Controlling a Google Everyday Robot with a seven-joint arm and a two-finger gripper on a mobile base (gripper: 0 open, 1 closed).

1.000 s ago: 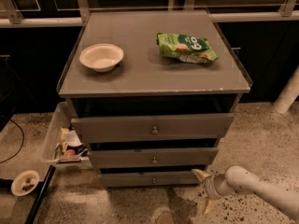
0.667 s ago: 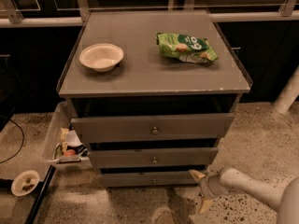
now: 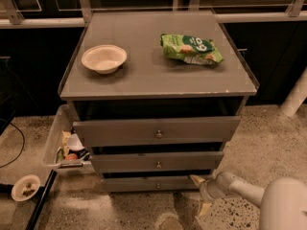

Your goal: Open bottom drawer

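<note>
The bottom drawer (image 3: 144,184) is the lowest, slimmest grey front of the cabinet, with a small round metal knob (image 3: 158,185) at its middle. It stands slightly out from the cabinet body. My gripper (image 3: 201,193) is low at the drawer's right end, just in front of it near the floor. Its two yellowish fingers are spread apart, the upper one (image 3: 197,180) near the drawer's right edge, the lower one (image 3: 203,208) toward the floor. It holds nothing. The white arm (image 3: 268,200) comes in from the lower right.
The middle drawer (image 3: 157,161) and the top drawer (image 3: 156,131) sit above. A white bowl (image 3: 103,58) and a green snack bag (image 3: 191,48) lie on the cabinet top. A clear bin (image 3: 62,143) of items stands on the floor at the left. A small dish (image 3: 26,187) sits on the floor.
The gripper has moved a little left and closer to the bottom drawer's right end. The drawers have not visibly moved.
</note>
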